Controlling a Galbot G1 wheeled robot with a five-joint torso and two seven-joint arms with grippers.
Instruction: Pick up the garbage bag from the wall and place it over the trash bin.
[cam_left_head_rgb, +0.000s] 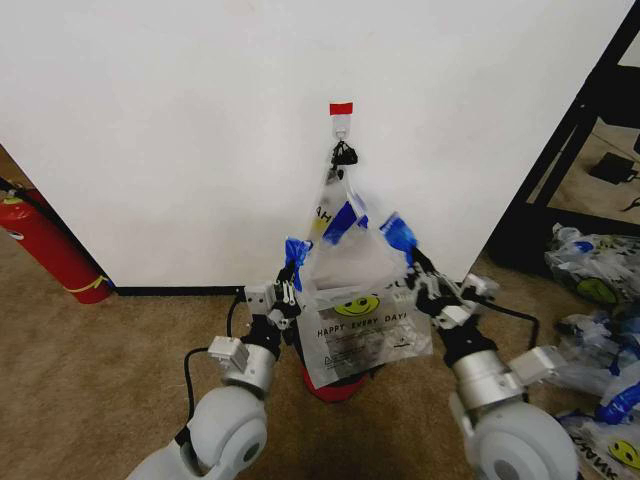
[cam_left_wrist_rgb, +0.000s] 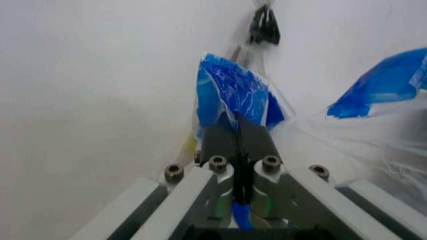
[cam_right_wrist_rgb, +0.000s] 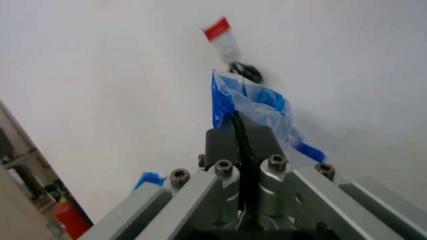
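Left gripper (cam_left_head_rgb: 291, 268) clamped on blue patch at garbage bag (cam_left_head_rgb: 362, 300) edge, 9 o'clock side. Right gripper (cam_left_head_rgb: 412, 262) pinching blue patch at 3 o'clock side. Bag stretched betw. both, another bag hanging from hook (cam_left_head_rgb: 342, 127) under red tape (cam_left_head_rgb: 341, 108) on wall (cam_left_head_rgb: 180, 130). Trash bin (cam_left_head_rgb: 335, 388) at 6 o'clock, mostly hidden behind bag.

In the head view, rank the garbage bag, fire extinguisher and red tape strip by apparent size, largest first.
1. Garbage bag, held between both grippers.
2. Fire extinguisher, cut off at the frame edge.
3. Red tape strip, clearly smallest.
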